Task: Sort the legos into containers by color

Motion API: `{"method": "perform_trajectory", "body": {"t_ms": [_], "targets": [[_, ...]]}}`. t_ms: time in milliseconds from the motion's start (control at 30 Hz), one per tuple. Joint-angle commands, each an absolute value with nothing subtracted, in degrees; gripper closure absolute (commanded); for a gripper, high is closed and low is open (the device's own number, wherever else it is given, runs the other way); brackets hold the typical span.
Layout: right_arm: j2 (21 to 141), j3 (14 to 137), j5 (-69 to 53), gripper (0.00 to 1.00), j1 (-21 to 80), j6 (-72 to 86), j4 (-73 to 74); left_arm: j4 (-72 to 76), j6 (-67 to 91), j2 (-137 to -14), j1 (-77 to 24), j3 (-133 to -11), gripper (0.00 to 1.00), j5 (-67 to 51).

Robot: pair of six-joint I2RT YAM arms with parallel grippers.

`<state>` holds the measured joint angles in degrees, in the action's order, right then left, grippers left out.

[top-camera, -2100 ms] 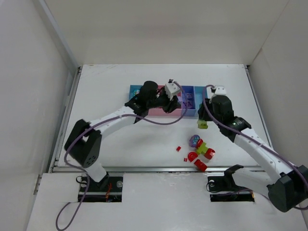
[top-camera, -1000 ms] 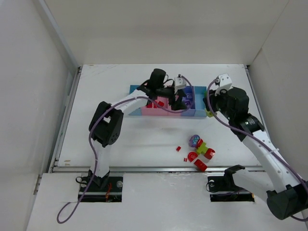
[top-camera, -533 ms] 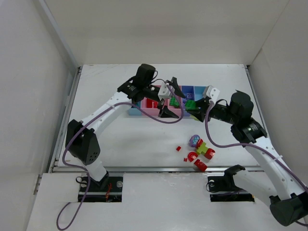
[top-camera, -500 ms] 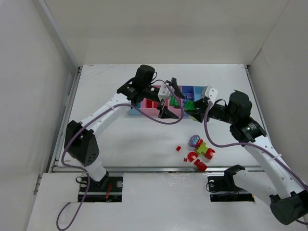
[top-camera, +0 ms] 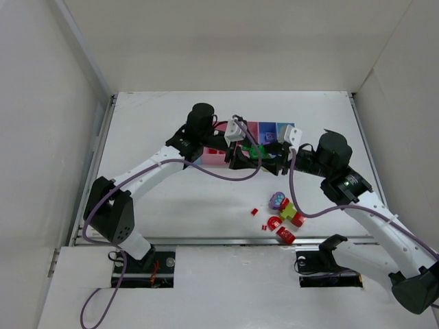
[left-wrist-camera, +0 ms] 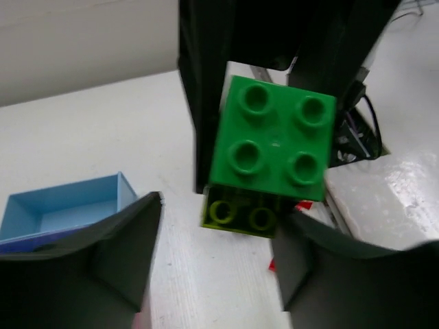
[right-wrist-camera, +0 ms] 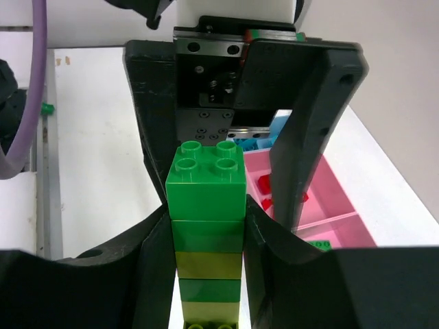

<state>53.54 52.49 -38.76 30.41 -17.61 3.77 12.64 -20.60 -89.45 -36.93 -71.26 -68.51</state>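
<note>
Two grippers meet over the bins (top-camera: pixel 269 130).
Right gripper (right-wrist-camera: pixel 206 226) clamps a green stack (right-wrist-camera: pixel 207 226); left gripper (left-wrist-camera: pixel 212 253) gapes around its top, not touching.

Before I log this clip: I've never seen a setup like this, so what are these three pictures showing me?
You are looking at two robot arms bolted at the near edge of a white table, each ending in two fingers. The wide picture comes from a fixed camera above and behind them. The other two come from small cameras on each wrist, looking along that arm's own fingers.

Far on the table sits a row of shallow bins, pink and blue. Nearer lie loose bricks, mostly red, with one purple and one yellow-green.

The right fingers are shut on a stack of green and yellow-green bricks. The left fingers stand apart, one on each side of that stack's end, not gripping it. The two arms meet in front of the bins, seemingly to pull the stack apart.
</note>
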Motion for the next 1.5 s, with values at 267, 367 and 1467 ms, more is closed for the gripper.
{"method": "perform_trajectory", "body": {"t_ms": [267,367,1467], "targets": [[53.6,54.1,-37.9,0.95,32.9,-15.5,-1.1,23.9,-10.7,-86.6,-37.2,-69.8,1.00,-71.2],[54.1,54.1,-36.3,0.74,32.9,-14.9,-1.1,23.9,-9.9,-86.6,-37.2,-69.8,1.00,-72.4],[55.8,58.6,-30.8,1.00,30.9,-11.3,-0.5,1.6,-28.3,-85.4,-36.7,-66.6,1.00,-63.5]]}}
